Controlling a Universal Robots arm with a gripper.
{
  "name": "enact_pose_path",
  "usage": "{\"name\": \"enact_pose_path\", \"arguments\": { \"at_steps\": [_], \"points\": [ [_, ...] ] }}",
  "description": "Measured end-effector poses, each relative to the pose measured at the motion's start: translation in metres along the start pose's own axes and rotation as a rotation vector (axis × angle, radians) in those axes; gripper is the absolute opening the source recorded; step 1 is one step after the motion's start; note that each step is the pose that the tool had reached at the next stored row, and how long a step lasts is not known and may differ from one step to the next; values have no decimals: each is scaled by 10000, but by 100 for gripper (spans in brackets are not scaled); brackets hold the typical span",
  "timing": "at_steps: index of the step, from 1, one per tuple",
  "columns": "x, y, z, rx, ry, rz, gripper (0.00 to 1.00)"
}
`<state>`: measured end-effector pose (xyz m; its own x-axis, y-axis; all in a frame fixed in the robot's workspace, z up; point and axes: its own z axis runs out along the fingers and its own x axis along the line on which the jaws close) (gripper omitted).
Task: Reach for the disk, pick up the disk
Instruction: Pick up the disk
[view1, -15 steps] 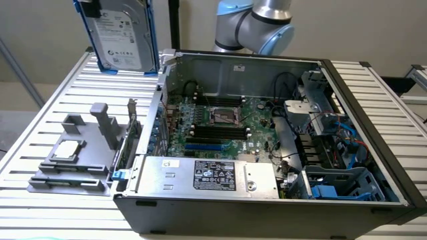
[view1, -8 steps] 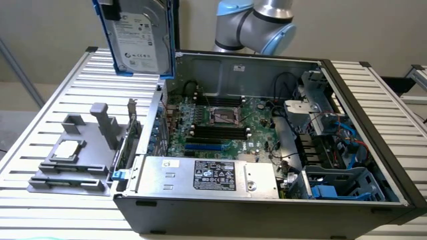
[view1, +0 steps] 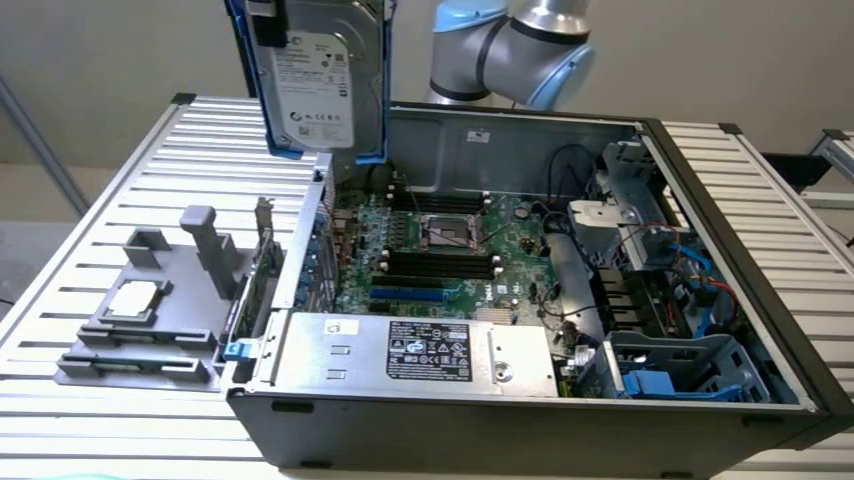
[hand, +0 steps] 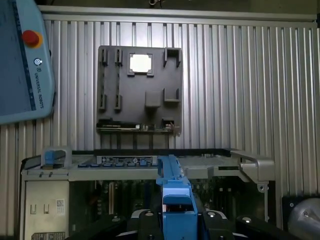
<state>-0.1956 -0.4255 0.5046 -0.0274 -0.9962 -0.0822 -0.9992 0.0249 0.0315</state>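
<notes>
The disk (view1: 315, 82), a silver-grey hard drive with a white label in a bright blue frame, hangs upright in the air above the far left corner of the open computer case (view1: 721, 200) in the exterior view. In the wrist view its blue frame (hand: 175, 192) runs edge-on between my black fingers (hand: 146, 219), and my gripper (hand: 177, 217) is shut on it. The disk touches neither the case nor the table.
Inside the case lie the motherboard (view1: 441, 245), a power supply (view1: 414, 350) and a blue-grey drive cage (view1: 687, 368). A grey fixture (view1: 147, 330) with a small silver processor chip (view1: 134, 298) sits on the slatted table (view1: 120, 180). A teach pendant (hand: 22, 60) lies beside it.
</notes>
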Motion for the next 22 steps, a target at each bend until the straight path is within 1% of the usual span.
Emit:
{"name": "enact_pose_path", "arguments": {
  "at_steps": [17, 22],
  "points": [
    [185, -778, -18, 0, 0, 0, 33],
    [220, -1009, -18, 1, -2, -1, 33]
  ]
}}
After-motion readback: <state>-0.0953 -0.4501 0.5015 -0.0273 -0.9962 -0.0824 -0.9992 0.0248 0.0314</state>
